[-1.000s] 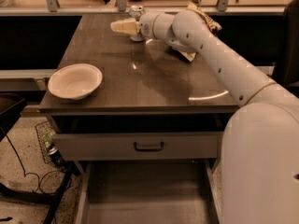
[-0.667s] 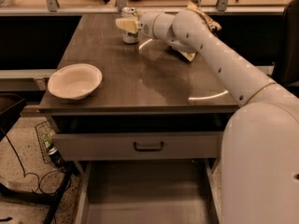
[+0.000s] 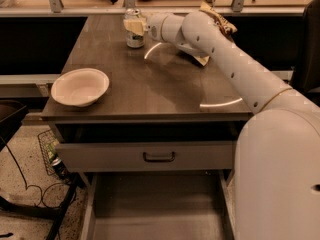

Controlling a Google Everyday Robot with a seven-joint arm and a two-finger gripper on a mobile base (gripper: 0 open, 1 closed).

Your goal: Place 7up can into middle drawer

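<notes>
The 7up can (image 3: 134,38) stands upright at the far end of the dark table top, left of centre, pale silver with a shiny top. My gripper (image 3: 133,25) is at the can, its pale end lying across the can's upper half, with the white arm reaching in from the right. The middle drawer (image 3: 155,206) is pulled out below the table's front edge, a wide grey tray with a bare flat floor.
A white bowl (image 3: 80,86) sits at the table's front left. A chip bag (image 3: 218,18) lies at the far right, partly behind my arm. A grey drawer front with a black handle (image 3: 159,157) is above the open tray. Cables and a wire basket (image 3: 50,151) are on the floor to the left.
The gripper has shifted slightly right onto the can, which now shows under it. The bowl and drawers have not moved.
</notes>
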